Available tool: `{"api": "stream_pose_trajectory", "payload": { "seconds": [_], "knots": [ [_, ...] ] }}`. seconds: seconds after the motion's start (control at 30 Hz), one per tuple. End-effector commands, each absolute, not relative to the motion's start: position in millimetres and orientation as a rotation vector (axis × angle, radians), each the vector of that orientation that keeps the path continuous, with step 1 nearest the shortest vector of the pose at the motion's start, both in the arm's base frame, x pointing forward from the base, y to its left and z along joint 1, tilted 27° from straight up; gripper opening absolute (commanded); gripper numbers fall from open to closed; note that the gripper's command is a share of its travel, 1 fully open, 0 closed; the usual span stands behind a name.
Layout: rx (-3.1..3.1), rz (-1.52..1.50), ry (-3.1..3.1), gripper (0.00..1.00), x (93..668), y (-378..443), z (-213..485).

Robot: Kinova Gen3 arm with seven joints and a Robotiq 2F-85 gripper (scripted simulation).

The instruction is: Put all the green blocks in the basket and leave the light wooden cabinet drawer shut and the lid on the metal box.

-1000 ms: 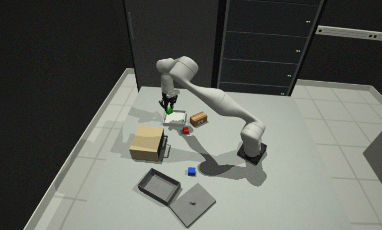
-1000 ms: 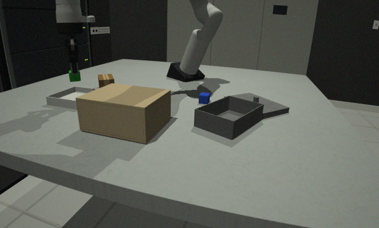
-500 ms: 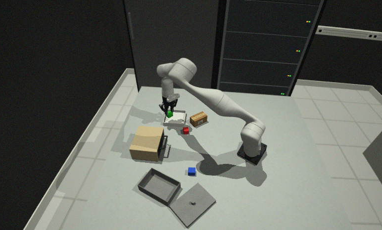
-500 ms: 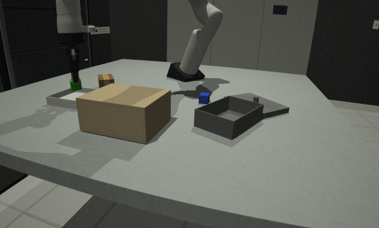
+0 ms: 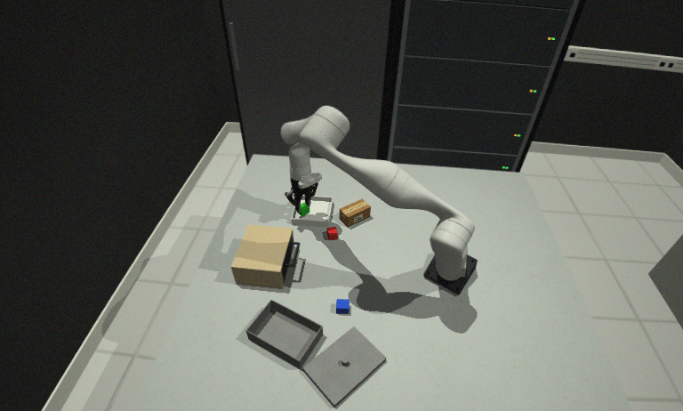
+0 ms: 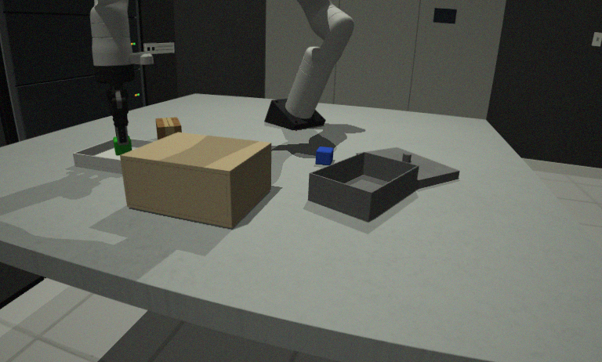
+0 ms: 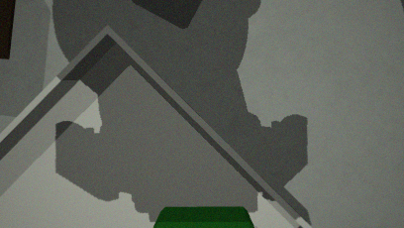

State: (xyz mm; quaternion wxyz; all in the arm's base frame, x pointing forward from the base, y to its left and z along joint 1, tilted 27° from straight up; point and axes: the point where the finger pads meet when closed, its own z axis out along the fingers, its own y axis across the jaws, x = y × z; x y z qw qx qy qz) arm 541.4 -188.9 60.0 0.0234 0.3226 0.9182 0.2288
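My gripper (image 5: pixel 303 206) (image 6: pixel 121 140) is shut on a green block (image 5: pixel 304 209) (image 6: pixel 122 147) (image 7: pixel 204 218), held low inside the outline of the white basket (image 5: pixel 310 222) (image 6: pixel 97 163) (image 7: pixel 163 85). No other block shows in the visible part of the basket. The light wooden cabinet (image 5: pixel 265 245) (image 6: pixel 177 190) has its handles facing right in the top view; I cannot tell whether its drawer is fully shut. The metal box (image 5: pixel 285 334) (image 6: pixel 339 197) is uncovered, with no block visible inside. Its lid (image 5: pixel 354 347) (image 6: pixel 433 168) lies on the table beside it, knob up.
A red block (image 5: pixel 332 233) lies near the basket's front right corner. A brown carton (image 5: pixel 355 212) (image 6: pixel 168 128) stands right of the basket. A blue block (image 5: pixel 342 306) (image 6: pixel 324 155) lies between the cabinet and the arm's base, nearer the metal box.
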Motion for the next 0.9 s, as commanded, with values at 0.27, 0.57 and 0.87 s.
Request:
{"api": "stream_pose_trajectory", "payload": {
  "seconds": [0.27,0.57,0.87],
  "knots": [
    [0.995,0.717,2.841,0.1,544.6,-181.3,47.5],
    [0.995,0.717,2.841,0.1,545.8,-179.0,42.2],
    [0.995,0.717,2.841,0.1,546.4,-178.0,39.9]
  ]
}}
